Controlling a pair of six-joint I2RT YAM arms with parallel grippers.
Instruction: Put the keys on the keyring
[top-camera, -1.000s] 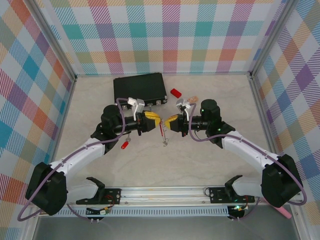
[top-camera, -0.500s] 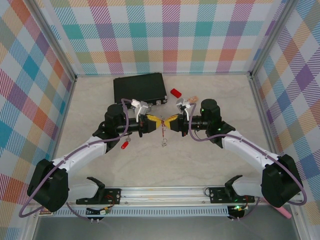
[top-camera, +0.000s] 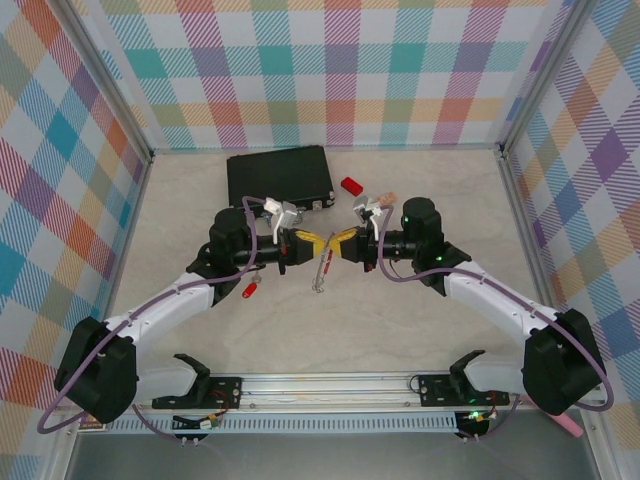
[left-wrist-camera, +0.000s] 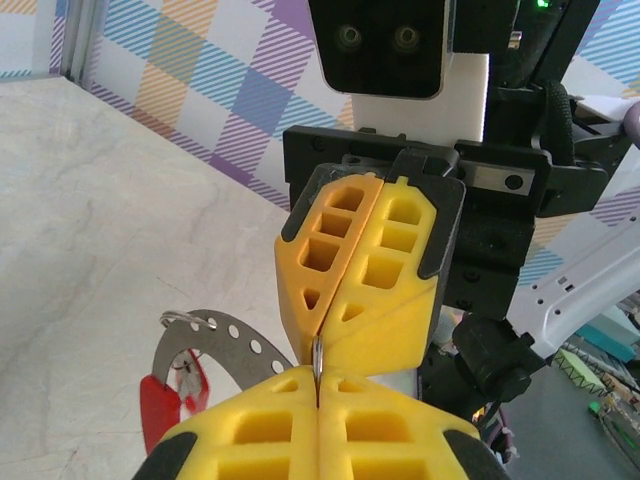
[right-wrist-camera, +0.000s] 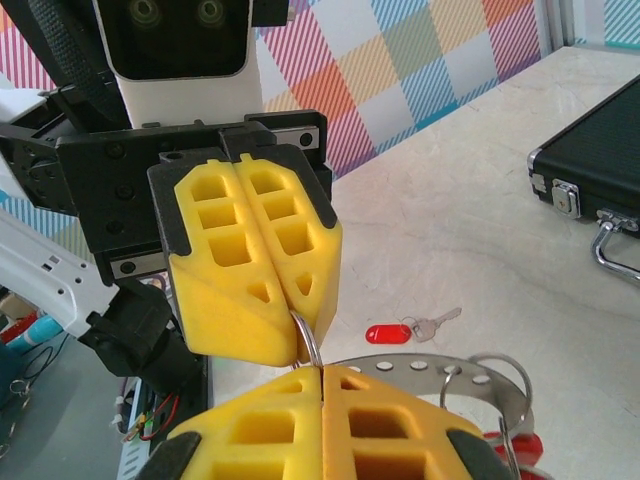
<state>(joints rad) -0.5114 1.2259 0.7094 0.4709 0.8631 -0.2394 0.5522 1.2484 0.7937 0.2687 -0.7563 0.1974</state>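
One second earlier we saw the left pincer (top-camera: 316, 243) open; it then shut on the keyring (top-camera: 323, 262), which the right pincer (top-camera: 334, 241) also gripped above the tabletop (top-camera: 400, 330), steadying it for the key (top-camera: 250, 290) lying left.

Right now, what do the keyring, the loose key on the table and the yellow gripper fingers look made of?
The keyring looks like bare steel: thin silver band, dull sheen, punched holes. The key has a silver metal blade and a glossy red tag, probably plastic. The fingers look like matte yellow plastic, possibly printed: hollow lattice cells, no shine.
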